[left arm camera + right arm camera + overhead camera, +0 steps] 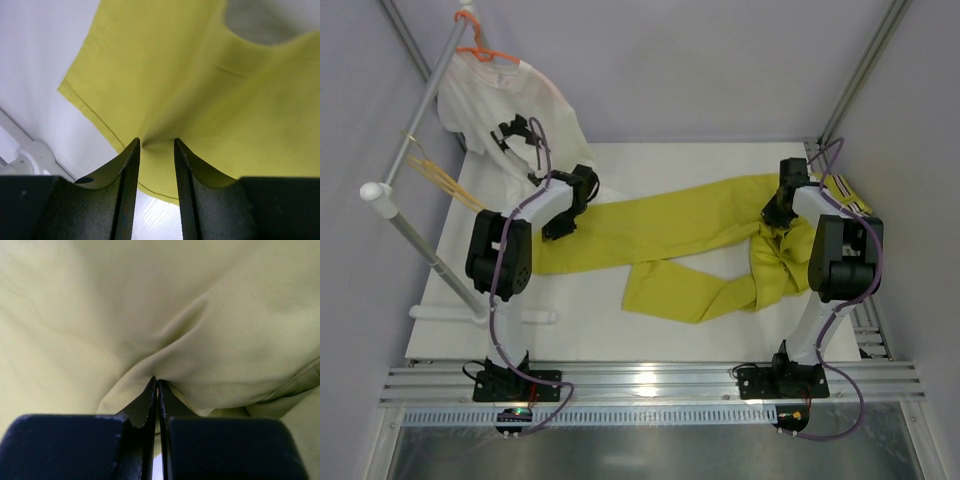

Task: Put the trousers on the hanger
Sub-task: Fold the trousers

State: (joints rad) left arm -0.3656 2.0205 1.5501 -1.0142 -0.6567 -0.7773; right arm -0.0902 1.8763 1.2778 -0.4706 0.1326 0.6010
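Left claw: the left gripper [558, 222] sits over the left half of the table [580, 335]. In the left wrist view, the left gripper [156, 143] is part open above a gathered fold of cloth, and the cloth puckers toward the narrow gap between its tips.
Right claw: the right gripper [776, 217] is near the table's right edge. In the right wrist view, the right gripper [157, 380] is clenched, with its tips together on a ridge of the same cloth.
Trousers: the trousers [670, 228] lie spread across the middle of the table, from the left gripper to the right edge. One leg runs straight to the left. The other leg folds back toward the near edge. The cloth bunches up under the right gripper.
Trousers, wrist views: the hemmed edge of the trousers [200, 100] lies on the white surface. In the right wrist view, the trousers [150, 315] fill the frame.
Waistband: the striped band [847, 192] lies at the right edge, toward the far corner.
Hanger: the hanger [445, 183] hangs from the rack rail [420, 120] off the table's left edge, apart from the trousers.
Other garment: the white T-shirt [490, 100] hangs on the orange hanger [480, 52] at the far left corner, farther along the same rail.
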